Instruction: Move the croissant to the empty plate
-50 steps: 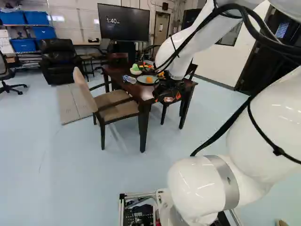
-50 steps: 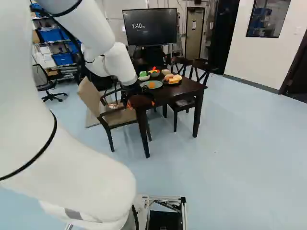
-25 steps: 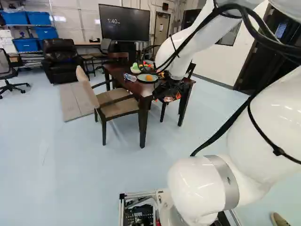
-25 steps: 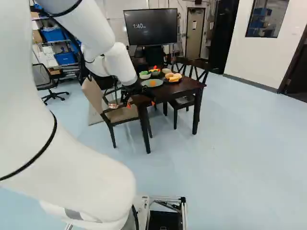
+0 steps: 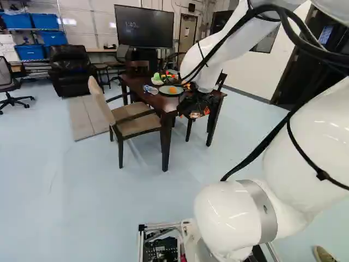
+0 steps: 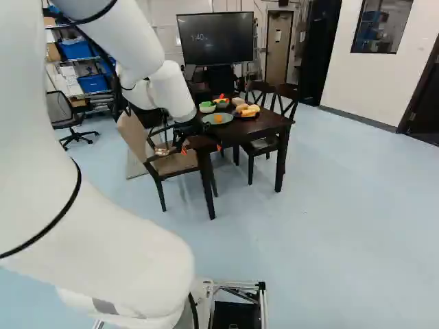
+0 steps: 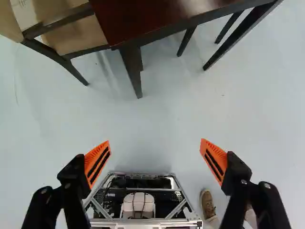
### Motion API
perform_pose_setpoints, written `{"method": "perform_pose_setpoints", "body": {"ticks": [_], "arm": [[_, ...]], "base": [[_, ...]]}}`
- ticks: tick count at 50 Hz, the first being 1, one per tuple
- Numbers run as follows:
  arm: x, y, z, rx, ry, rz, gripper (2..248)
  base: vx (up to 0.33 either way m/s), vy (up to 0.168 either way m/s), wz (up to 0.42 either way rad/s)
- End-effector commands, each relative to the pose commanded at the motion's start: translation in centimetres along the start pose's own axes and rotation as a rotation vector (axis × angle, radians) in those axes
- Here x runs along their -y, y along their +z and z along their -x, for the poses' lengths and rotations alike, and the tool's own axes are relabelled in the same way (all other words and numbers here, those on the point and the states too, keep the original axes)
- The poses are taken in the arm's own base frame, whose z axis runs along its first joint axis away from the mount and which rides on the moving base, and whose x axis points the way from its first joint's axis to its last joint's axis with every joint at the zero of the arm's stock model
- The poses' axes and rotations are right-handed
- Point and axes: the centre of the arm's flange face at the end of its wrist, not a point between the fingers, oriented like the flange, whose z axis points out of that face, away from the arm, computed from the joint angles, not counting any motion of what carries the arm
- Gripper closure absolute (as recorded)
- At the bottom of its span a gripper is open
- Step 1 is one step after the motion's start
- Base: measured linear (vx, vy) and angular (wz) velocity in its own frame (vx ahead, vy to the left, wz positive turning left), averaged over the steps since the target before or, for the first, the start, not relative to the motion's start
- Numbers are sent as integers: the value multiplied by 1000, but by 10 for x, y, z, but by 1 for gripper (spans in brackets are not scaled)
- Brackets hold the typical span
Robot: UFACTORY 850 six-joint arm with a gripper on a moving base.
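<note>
The table (image 7: 138, 21) looks like glossy wood, the chair seat (image 5: 137, 126) like matt cloth

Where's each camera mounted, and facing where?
Left base view: on base, behind-left of arm, facing ahead, slightly down at table; arm at right.
Right base view: behind-right, same facing; arm at left.
Wrist view: on wrist, looking down past open fingers at floor; base frame shows.
All three share the table.

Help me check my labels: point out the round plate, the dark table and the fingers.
Plate (image 6: 208, 120): right base view; on its bare upper surface.
Table (image 7: 138, 19): wrist view; on its dark top.
Fingers (image 7: 94, 158): wrist view; on one finger's orange pad.
</note>
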Motion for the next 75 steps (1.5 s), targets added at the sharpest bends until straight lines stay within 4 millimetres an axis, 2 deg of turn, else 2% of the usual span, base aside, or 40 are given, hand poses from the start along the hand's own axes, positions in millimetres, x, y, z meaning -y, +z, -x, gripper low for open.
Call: {"method": "perform_pose_setpoints", "body": {"ticks": [39, 75], "arm": [[4, 12, 13, -73, 8, -9, 3], [11, 36, 45, -234, 31, -23, 3]], "base": [[0, 0, 0], [0, 0, 0]]}}
